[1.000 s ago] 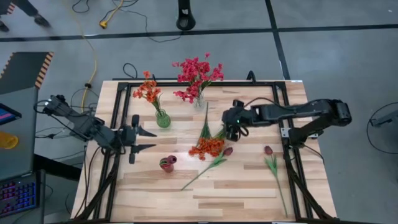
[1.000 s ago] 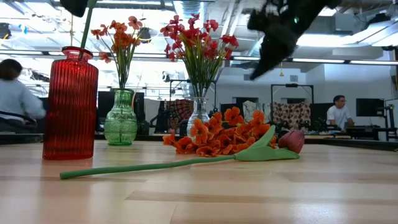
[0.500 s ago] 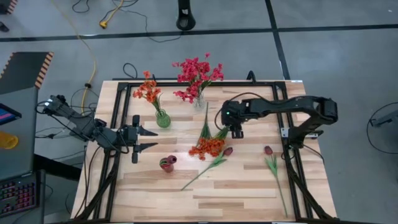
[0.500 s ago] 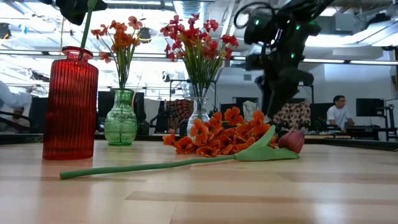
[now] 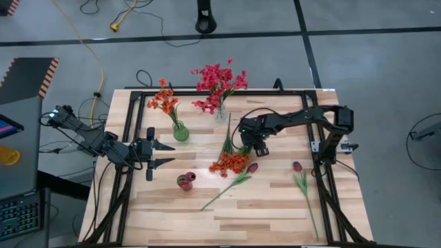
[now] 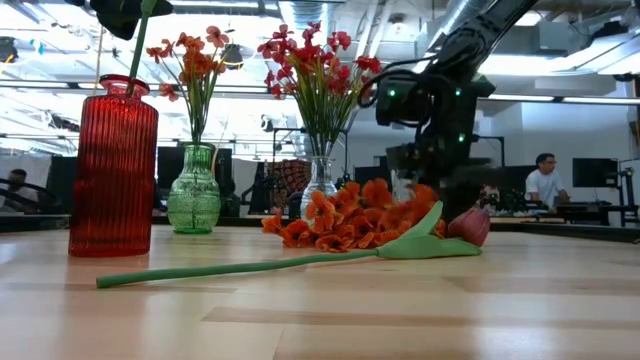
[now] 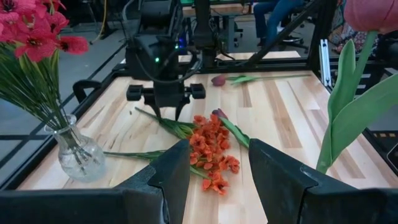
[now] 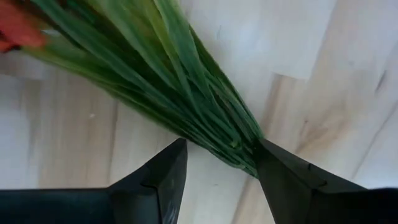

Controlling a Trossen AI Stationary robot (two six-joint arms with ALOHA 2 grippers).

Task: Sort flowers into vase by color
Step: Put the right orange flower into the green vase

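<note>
An orange spray (image 5: pixel 229 163) lies mid-table, its green stems (image 8: pixel 186 93) pointing toward the far edge. My right gripper (image 5: pixel 251 146) points down over those stems, open, with a finger (image 8: pixel 155 180) on either side of the bundle. A tulip (image 5: pixel 227 186) lies beside the spray, and another tulip (image 5: pixel 300 179) lies to the right. The red vase (image 5: pixel 185 181) holds a tulip, the green vase (image 5: pixel 180 131) orange flowers, the clear vase (image 5: pixel 220 114) pink-red ones. My left gripper (image 5: pixel 165 154) waits open at the left, level.
The black frame (image 5: pixel 138 103) runs along the table's far and side edges. Bare wood (image 5: pixel 262 213) lies toward the near edge. People sit in the room behind the table (image 6: pixel 545 180).
My right gripper has come down onto the orange spray's stems. It has tipped from slanting to pointing nearly straight down and rolled about its own line. Its fingers have stayed open. The flowers have not moved.
</note>
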